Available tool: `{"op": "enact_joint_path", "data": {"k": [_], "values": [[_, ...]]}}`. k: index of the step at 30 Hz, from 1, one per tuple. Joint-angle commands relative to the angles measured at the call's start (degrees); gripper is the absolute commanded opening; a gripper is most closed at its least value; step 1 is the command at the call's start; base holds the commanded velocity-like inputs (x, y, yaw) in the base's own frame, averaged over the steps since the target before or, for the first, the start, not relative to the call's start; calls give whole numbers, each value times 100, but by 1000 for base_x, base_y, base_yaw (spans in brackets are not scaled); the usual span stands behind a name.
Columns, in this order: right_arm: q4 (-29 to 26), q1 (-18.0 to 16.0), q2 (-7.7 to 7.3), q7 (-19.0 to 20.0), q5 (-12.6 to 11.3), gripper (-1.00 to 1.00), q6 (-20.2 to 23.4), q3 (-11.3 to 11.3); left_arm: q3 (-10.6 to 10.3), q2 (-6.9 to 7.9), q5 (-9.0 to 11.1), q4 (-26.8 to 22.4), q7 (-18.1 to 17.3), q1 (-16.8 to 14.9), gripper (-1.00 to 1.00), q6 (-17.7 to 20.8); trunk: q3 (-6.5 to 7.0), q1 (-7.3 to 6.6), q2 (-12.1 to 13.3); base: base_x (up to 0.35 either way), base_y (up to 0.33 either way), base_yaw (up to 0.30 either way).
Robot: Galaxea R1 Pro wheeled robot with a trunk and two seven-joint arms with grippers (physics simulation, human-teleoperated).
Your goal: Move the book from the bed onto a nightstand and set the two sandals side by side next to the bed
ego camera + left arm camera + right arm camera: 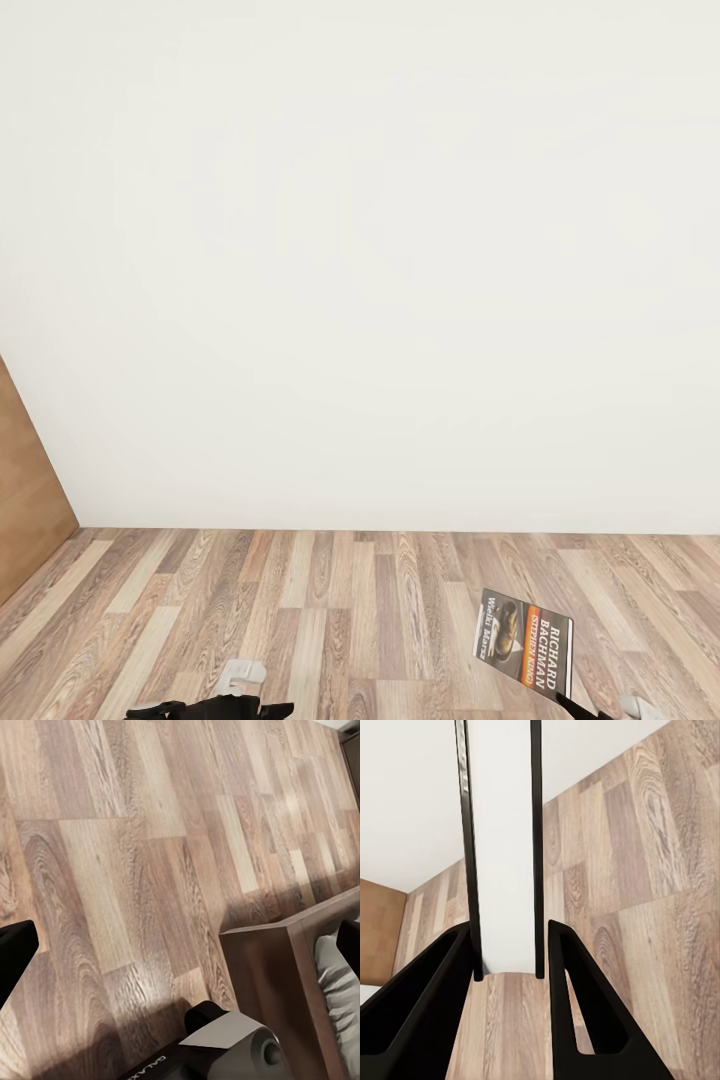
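My right gripper [568, 702] is shut on the book [523, 638], a thin paperback with an orange band and the white letters "RICHARD BACHMAN". It holds the book above the wood floor at the lower right of the head view. The right wrist view has the book [502, 847] edge-on, clamped between the two black fingers [431, 997]. My left gripper [180, 945] is open and holds nothing. It hangs over the floor beside a corner of the bed's dark brown frame [270, 975] and grey mattress [339, 982]. The sandals and the nightstand are out of view.
A plain white wall [360, 250] stands close ahead and meets the light wood-plank floor [330, 600]. A brown wooden panel [25, 500] leans in at the left. Part of my own grey and black body [232, 1046] sits by the bed corner.
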Motion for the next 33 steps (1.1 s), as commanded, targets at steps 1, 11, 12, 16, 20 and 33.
{"op": "enact_joint_path", "data": {"k": [1, 11, 12, 16, 20, 33], "values": [[5, -5, 1, 15, 29, -100, -11, -35, 50, -1, -45, -7, -26, -3, 100, 34, -7, 0, -5, 0, 0, 0], [6, -5, 2, 10, 29, -100, -16, -35, 50, -8, -45, -7, -26, -3, 100, 34, -7, 0, -5, 0, 0, 0], [5, -5, 0, 10, 29, -100, -15, -35, 50, -8, -45, -7, -26, -3, 100, 34, -7, 0, -5, 0, 0, 0], [5, -5, -2, 10, 29, -100, -11, -35, 50, -8, -45, -7, -26, -3, 100, 34, -7, 0, -5, 0, 0, 0], [5, -5, -1, 10, 29, -100, -12, -35, 50, -8, -45, -7, -26, -3, 100, 34, -7, 0, -5, 34, 0, 0], [7, -5, 0, 10, 29, -100, -11, -35, 50, -8, -45, -7, -26, -3, 100, 34, -7, 0, -5, 258, 0, 0]]}}
